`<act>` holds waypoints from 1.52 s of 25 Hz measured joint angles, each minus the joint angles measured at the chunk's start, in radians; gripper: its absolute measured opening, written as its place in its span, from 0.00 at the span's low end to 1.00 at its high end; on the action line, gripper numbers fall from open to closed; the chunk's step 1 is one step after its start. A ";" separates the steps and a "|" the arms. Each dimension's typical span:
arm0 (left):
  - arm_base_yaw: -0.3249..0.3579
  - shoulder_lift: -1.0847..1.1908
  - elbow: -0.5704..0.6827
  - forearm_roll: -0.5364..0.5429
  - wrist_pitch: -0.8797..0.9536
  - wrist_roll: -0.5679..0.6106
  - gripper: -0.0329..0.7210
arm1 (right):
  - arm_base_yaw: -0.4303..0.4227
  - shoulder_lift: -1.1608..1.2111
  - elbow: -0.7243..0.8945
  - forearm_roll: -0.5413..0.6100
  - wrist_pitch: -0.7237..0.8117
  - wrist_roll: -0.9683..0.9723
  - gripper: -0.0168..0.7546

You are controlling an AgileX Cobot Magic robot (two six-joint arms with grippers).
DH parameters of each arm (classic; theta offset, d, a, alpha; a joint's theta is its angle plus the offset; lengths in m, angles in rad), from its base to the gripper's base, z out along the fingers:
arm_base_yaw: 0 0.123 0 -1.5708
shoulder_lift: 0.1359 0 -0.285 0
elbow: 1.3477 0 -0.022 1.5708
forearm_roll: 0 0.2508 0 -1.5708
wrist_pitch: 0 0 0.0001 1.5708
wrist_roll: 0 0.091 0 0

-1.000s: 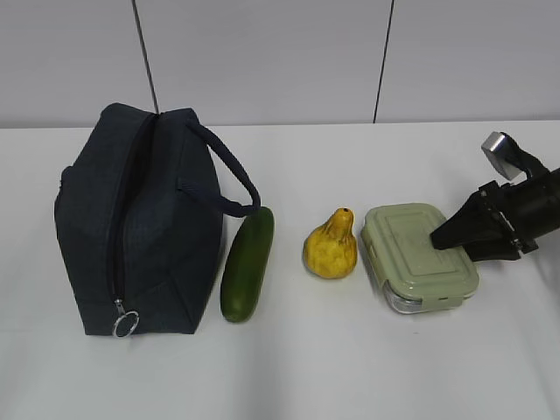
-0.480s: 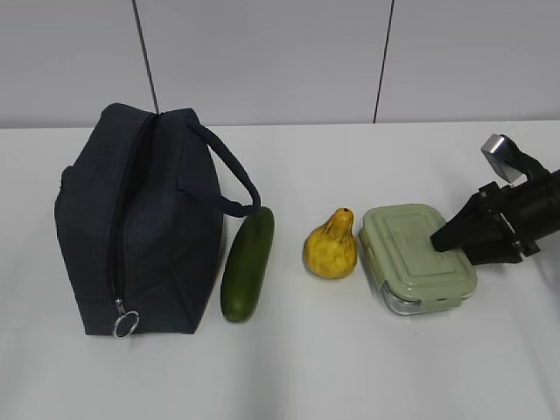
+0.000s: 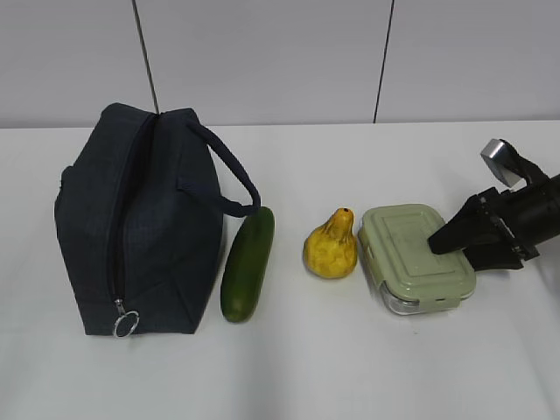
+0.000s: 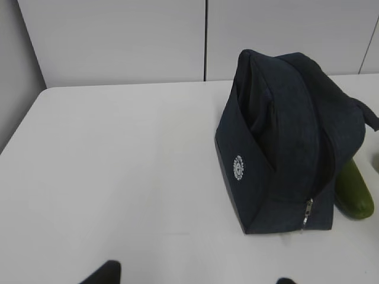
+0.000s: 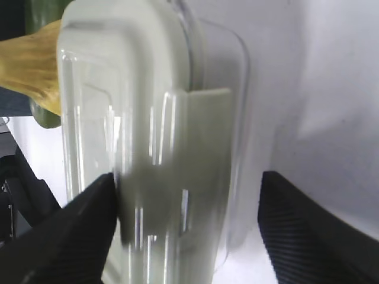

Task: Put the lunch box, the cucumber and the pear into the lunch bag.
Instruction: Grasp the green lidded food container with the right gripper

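Currently the lunch box (image 5: 148, 148) is straddled by the right gripper (image 5: 177, 231), jaws spread; left gripper (image 4: 189, 278) is held open.

My lunch bag (image 3: 140, 227) is matt navy cloth with a fine weave, its zipper ending in a shiny metal ring pull (image 3: 125, 325); a small white printed emblem (image 4: 238, 167) sits on one end. The cucumber (image 3: 248, 262) is smooth, dark green, faintly glossy. The pear (image 3: 331, 247) has dull yellow skin with brownish blotches. The lunch box (image 3: 418, 256) is clear glossy plastic under a pale sage-green lid with a satin sheen. My right gripper (image 3: 442, 242) is matt black. The tabletop (image 3: 350, 367) is plain matt white.
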 joint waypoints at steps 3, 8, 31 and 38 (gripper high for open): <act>0.000 0.000 0.000 0.000 0.000 0.000 0.64 | 0.000 0.000 0.000 0.006 0.000 0.000 0.75; 0.000 0.000 0.000 0.000 0.000 0.000 0.64 | 0.000 0.000 0.000 0.017 -0.006 -0.006 0.74; 0.000 0.000 0.000 0.000 0.000 0.000 0.64 | 0.000 0.001 0.000 0.046 0.006 -0.012 0.52; 0.000 0.000 0.000 0.000 0.000 0.000 0.64 | 0.000 0.001 0.000 0.046 0.006 -0.010 0.52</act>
